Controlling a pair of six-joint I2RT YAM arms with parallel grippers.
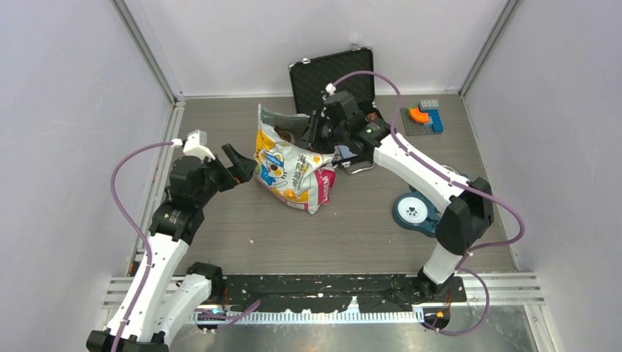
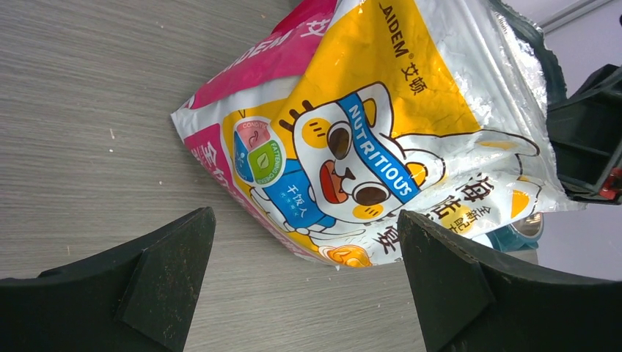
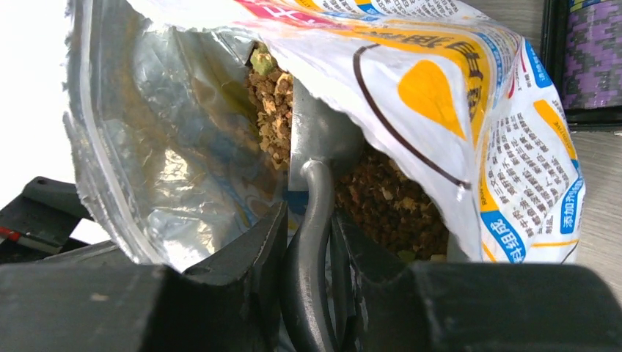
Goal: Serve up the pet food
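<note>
The pet food (image 3: 389, 205) is a brown heap of kibble inside the open foil-lined cartoon-cat bag (image 3: 455, 81). A metal scoop (image 3: 323, 143) is dug into the kibble, with some pieces piled against its blade. My right gripper (image 3: 312, 227) is shut on the scoop's grey handle at the bag's mouth. From above, the bag (image 1: 293, 167) stands mid-table with the right gripper (image 1: 314, 133) at its open top. My left gripper (image 1: 238, 163) hangs open just left of the bag. In the left wrist view the bag (image 2: 367, 125) lies beyond my left gripper (image 2: 306, 216), apart from both fingers.
A teal bowl (image 1: 412, 211) with a paw print sits on the table to the right, beside the right arm. An open black case (image 1: 334, 73) stands at the back wall. Coloured toy bricks on a grey plate (image 1: 424, 117) lie at the back right.
</note>
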